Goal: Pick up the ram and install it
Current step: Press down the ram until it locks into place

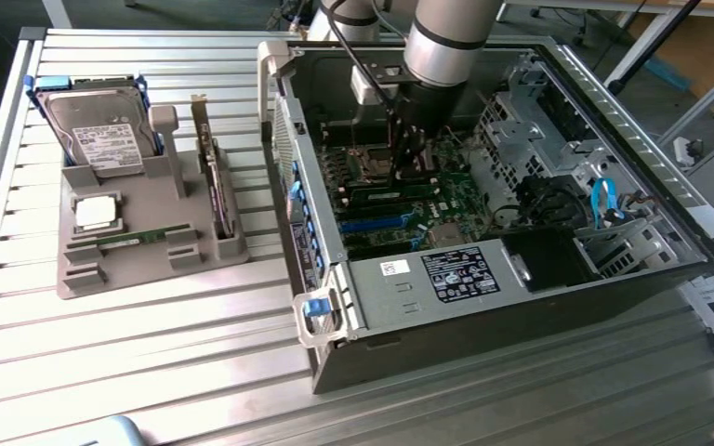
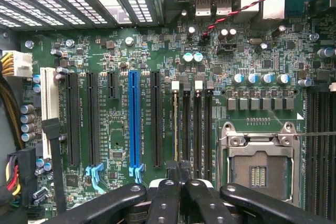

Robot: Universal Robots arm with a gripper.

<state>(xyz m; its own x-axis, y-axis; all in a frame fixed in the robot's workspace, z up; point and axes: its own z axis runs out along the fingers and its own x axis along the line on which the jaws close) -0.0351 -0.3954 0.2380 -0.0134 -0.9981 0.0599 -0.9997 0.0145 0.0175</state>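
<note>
A ram (image 1: 127, 240), a thin green stick, lies flat in the grey holder (image 1: 146, 271) outside the computer, toward the exterior view's left. My gripper (image 1: 415, 173) is far from it, reaching down inside the open computer case (image 1: 332, 307) over the motherboard. Its black fingers (image 2: 167, 192) are shut together with nothing visible between them. Just past the fingertips, a second ram stick (image 2: 175, 124) stands edge-on, seated in the first memory slot. That seated stick (image 1: 389, 198) appears as a green strip under my gripper (image 2: 179, 169).
The holder also carries a hard drive (image 1: 99, 130), a square silver processor (image 1: 94, 212) and an upright expansion card (image 1: 215, 181). Near my fingers are the open processor socket (image 2: 257, 169) and a blue card slot (image 2: 135, 119). The case walls and a drive cage (image 1: 524, 121) close in around the arm.
</note>
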